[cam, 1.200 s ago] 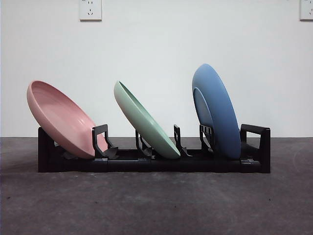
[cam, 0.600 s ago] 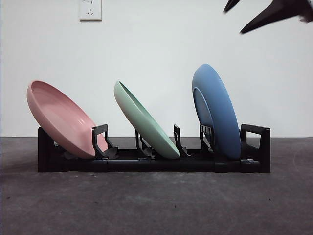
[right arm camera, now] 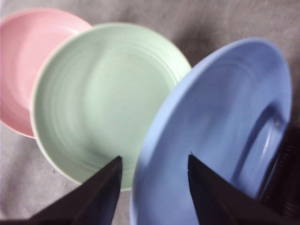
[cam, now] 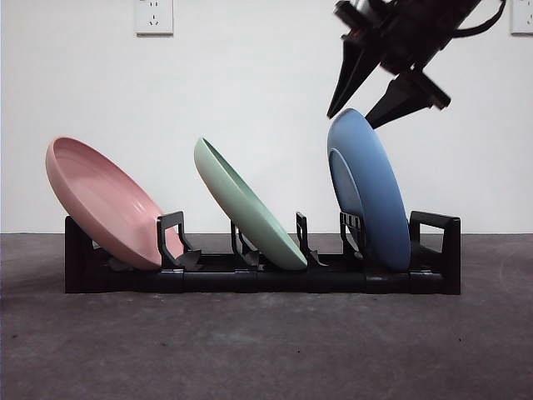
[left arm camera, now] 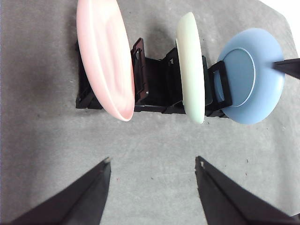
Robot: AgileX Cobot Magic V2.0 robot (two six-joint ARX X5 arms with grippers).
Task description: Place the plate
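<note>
A white plug socket [cam: 154,17] sits high on the white wall [cam: 250,92]. A piece of another socket [cam: 522,17] shows at the top corner. Below the wall lies the dark gray table [cam: 266,350].

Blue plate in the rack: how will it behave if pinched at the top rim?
The blue plate looks rigid, so it probably won't flex. Its smooth, thin rim may slip between the open right tool. Standing nearly upright in the black rack, it could tip or rock if nudged sideways.

smooth matt plates, pink [cam: 104,204], green [cam: 248,208], blue [cam: 371,187]; black plastic rack [cam: 250,279]; rough grey tabletop [cam: 266,350].
</note>
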